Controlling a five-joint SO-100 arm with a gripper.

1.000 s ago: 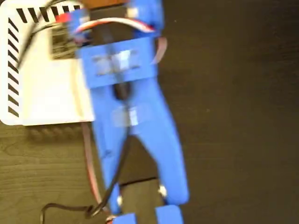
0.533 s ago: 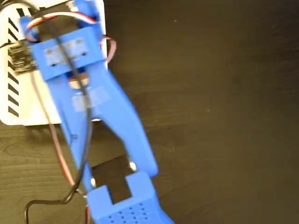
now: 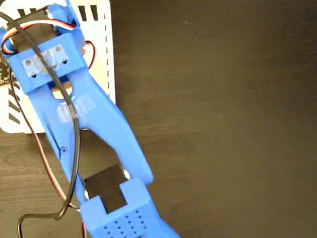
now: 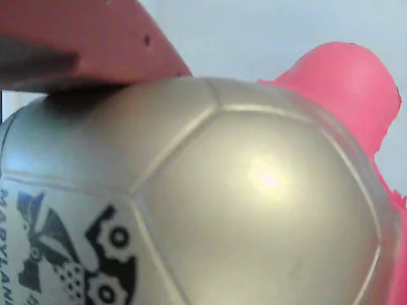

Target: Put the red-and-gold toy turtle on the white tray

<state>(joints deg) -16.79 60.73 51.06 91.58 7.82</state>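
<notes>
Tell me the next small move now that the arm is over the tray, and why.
Probably lower a little, then open the fingers. In the fixed view the arm reaches over the white tray. The wrist view shows the red-and-gold toy turtle filling the frame, a finger pressed on its shell; height above the tray is unclear.

Two cameras: one above me, one on my wrist

The fixed view looks straight down on my blue arm (image 3: 89, 124) and the white tray (image 3: 101, 54). My wrist view sits nearly against the turtle's shell (image 4: 222, 210); both share the tray.
</notes>
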